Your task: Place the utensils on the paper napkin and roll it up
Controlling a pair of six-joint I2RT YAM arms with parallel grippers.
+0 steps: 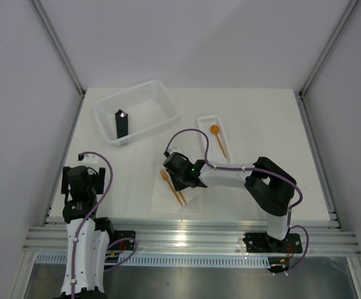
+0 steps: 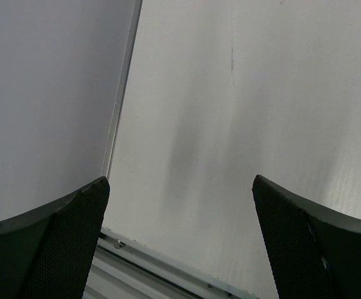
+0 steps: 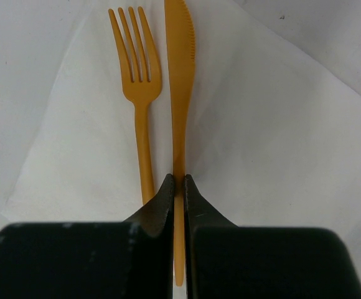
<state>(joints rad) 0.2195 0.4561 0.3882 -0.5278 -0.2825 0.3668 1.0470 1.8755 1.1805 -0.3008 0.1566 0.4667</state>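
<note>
Both the knife (image 3: 180, 93) and the fork (image 3: 138, 81) are laid on the paper napkin (image 3: 261, 143) by the table's (image 1: 261, 193) near edge, the knife pinched by the right gripper (image 3: 178, 187), arm stretched leftward. The spoon (image 1: 218, 138) is seen in the tray (image 1: 201, 122); the left gripper (image 2: 180, 184) is spread.

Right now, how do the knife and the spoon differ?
The knife is pinched in the right gripper over the paper napkin; the spoon lies untouched in the narrow white tray. The knife ends in a straight serrated blade, the spoon in a round bowl. Both are orange plastic.
</note>
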